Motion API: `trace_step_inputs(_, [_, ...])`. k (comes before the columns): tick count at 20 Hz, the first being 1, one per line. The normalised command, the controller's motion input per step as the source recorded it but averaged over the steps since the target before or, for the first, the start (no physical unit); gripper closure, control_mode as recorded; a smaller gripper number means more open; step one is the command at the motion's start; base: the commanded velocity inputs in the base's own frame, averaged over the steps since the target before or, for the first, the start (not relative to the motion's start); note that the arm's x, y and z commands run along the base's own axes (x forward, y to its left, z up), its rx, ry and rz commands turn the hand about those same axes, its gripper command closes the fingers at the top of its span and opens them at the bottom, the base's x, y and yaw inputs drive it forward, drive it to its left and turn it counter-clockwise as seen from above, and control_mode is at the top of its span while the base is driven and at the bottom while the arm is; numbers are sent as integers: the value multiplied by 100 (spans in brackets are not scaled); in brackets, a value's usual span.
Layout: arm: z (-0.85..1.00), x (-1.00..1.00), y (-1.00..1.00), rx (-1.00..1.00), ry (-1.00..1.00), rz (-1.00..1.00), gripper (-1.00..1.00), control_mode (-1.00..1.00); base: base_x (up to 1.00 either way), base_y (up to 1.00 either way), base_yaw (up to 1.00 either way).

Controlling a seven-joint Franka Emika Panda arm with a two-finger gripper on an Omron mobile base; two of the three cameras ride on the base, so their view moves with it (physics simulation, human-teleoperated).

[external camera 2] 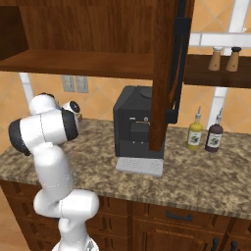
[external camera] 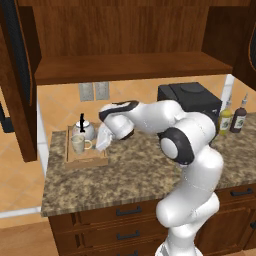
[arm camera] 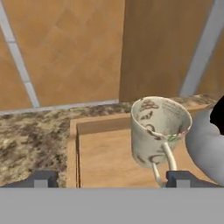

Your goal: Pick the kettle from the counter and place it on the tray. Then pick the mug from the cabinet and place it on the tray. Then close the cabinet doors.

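Hand view shows the claw (arm camera: 109, 178) released beside the mug (arm camera: 158, 129) standing on the tray (arm camera: 107, 155) by the kettle (arm camera: 205, 142), so closing the cabinet doors (external camera 2: 164, 73) comes next.

A home kitchen: dark wooden wall cabinet (external camera: 130, 45) at the top of the frame above a speckled granite counter (external camera: 125, 175), drawers (external camera: 125, 212) (short black handles) along the bottom, coffee machine (external camera 2: 137, 130) at centre, sauce bottles (external camera 2: 205, 135) at right.

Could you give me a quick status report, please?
Gripper open. Cream-beige mug upright on wooden tray beside silver kettle. Dark-wood cabinet doors open.
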Motion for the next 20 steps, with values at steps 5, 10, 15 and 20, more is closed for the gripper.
trace_step_inputs(5, [99,-87,-31,0,23,-39,-100,-100,0,0,0])
trace_step_inputs(10, [100,-70,-45,-1,38,-42,-100,-100,0,0,0])
trace_step_inputs(15, [97,-82,-42,-5,35,-35,-100,-100,0,0,0])
trace_step_inputs(20, [70,-97,-42,0,18,-45,-100,-100,0,0,0])
